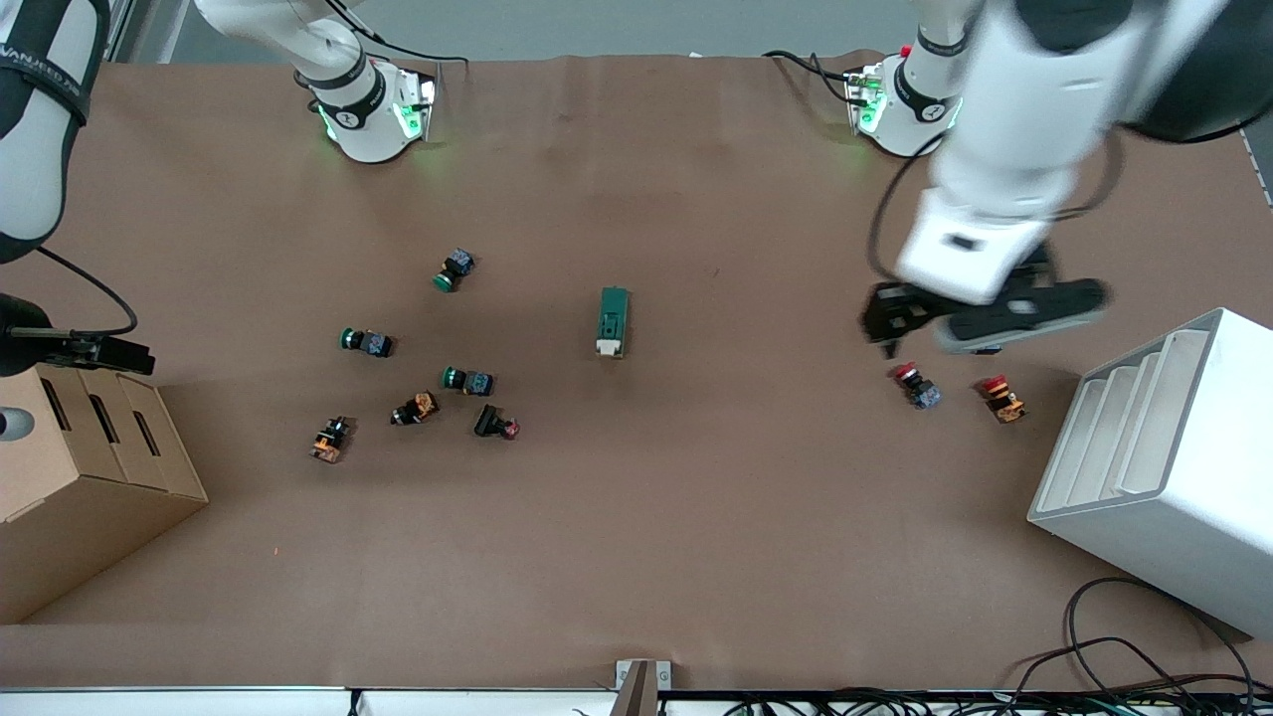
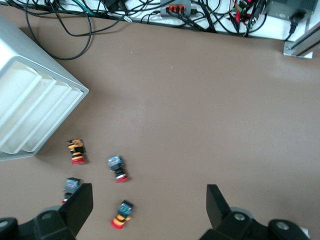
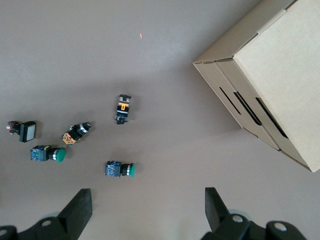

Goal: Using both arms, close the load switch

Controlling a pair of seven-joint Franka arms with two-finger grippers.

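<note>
The load switch [image 1: 614, 320], a narrow dark-green block with a white lever end, lies alone near the table's middle; neither wrist view shows it. My left gripper [image 1: 980, 316] hangs open and empty over the table toward the left arm's end, above small red-capped push buttons [image 1: 917, 386]. In the left wrist view [image 2: 148, 207] its fingers [image 2: 80, 207] stand wide apart over a red-capped button [image 2: 121, 214]. My right gripper [image 1: 90, 350] is over the table beside the cardboard box [image 1: 80, 467], open and empty in the right wrist view [image 3: 147, 207].
Several green, orange and red push buttons [image 1: 467, 380] lie scattered toward the right arm's end, also in the right wrist view [image 3: 120, 169]. A white slotted rack [image 1: 1164, 467] stands at the left arm's end. Cables [image 1: 1124, 656] trail along the near edge.
</note>
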